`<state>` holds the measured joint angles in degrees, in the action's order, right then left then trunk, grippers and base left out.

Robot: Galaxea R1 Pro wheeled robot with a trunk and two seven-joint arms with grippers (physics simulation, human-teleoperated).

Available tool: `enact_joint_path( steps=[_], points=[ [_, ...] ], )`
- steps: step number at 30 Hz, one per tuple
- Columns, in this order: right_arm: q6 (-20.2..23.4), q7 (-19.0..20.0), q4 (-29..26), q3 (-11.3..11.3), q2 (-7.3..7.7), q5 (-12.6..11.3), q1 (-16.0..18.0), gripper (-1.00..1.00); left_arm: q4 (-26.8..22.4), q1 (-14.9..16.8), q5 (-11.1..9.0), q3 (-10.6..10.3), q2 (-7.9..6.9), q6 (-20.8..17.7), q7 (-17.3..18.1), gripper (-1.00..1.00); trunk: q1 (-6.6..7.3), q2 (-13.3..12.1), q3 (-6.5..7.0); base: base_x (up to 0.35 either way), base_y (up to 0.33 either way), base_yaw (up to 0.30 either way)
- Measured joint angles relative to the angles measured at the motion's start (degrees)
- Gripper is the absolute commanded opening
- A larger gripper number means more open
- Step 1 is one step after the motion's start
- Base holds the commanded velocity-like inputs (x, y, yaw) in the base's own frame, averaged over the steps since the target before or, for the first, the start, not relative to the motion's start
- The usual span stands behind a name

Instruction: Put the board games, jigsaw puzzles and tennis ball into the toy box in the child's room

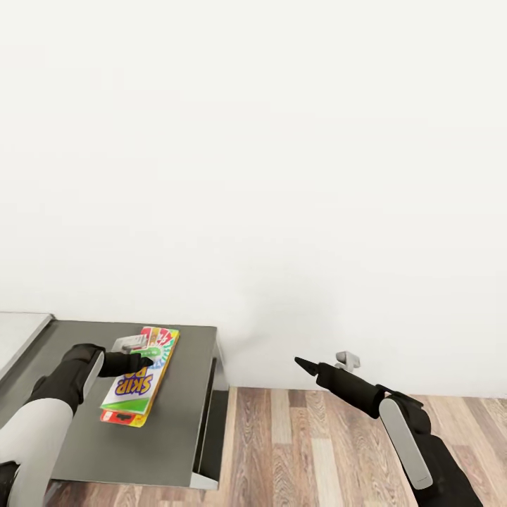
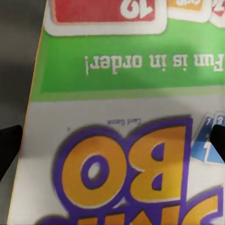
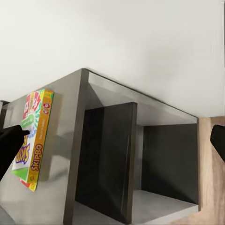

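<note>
A Skip-Bo board game box (image 1: pixel 134 387) lies flat on the grey table (image 1: pixel 176 422) at the lower left of the head view. My left gripper (image 1: pixel 138 363) hovers just over the box's middle, open. In the left wrist view the box's printed lid (image 2: pixel 122 140) lies close under the gripper (image 2: pixel 112 145), with one finger (image 2: pixel 9 147) beyond the box's long edge and the other over the lid. My right gripper (image 1: pixel 308 365) hangs open above the floor, right of the table. The right wrist view shows the box (image 3: pixel 33 140) from the side, with the gripper (image 3: pixel 112 140) holding nothing.
The table has open dark shelf compartments (image 3: pixel 164 159) under its top. A pale surface (image 1: pixel 21 338) adjoins the table's far left. Wooden floor (image 1: pixel 317 436) runs to the right, up to a white wall (image 1: pixel 282 176) with a small grey fitting (image 1: pixel 347 360) at its base.
</note>
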<state>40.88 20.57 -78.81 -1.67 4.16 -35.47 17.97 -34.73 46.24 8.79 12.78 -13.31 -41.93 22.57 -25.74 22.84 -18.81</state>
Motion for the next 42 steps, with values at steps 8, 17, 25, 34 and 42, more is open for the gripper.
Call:
enact_joint_path(
  steps=[8,17,25,34,42],
  points=[
    [0.0,0.0,0.1,0.0,-0.02,0.0,0.0,1.0,0.7,0.0,-0.2,-0.1,0.08,-0.1,0.1,1.0,-0.01,0.0,0.39,-0.001,-0.007,-0.158],
    [0.0,0.0,0.2,0.1,-0.03,0.0,0.0,1.0,0.7,-0.1,-0.2,-0.1,0.08,-0.1,0.3,1.0,-0.01,0.0,0.71,0.0,0.0,-0.084],
    [0.0,0.0,0.2,0.1,-0.03,0.0,0.0,1.0,0.7,-0.1,-0.3,-0.1,0.09,-0.1,0.5,1.0,-0.01,0.0,0.72,0.0,0.0,0.0],
    [0.0,0.0,0.2,0.1,-0.03,0.0,0.0,1.0,0.7,-0.1,-0.2,-0.2,0.09,-0.2,0.9,1.0,-0.01,0.0,0.72,0.0,0.0,0.0],
    [0.0,0.0,0.1,0.1,-0.03,0.0,0.0,1.0,0.7,-0.1,-0.2,-0.3,-0.03,-0.2,3.8,1.0,-0.01,0.0,0.72,0.0,0.0,0.0]
  ],
)
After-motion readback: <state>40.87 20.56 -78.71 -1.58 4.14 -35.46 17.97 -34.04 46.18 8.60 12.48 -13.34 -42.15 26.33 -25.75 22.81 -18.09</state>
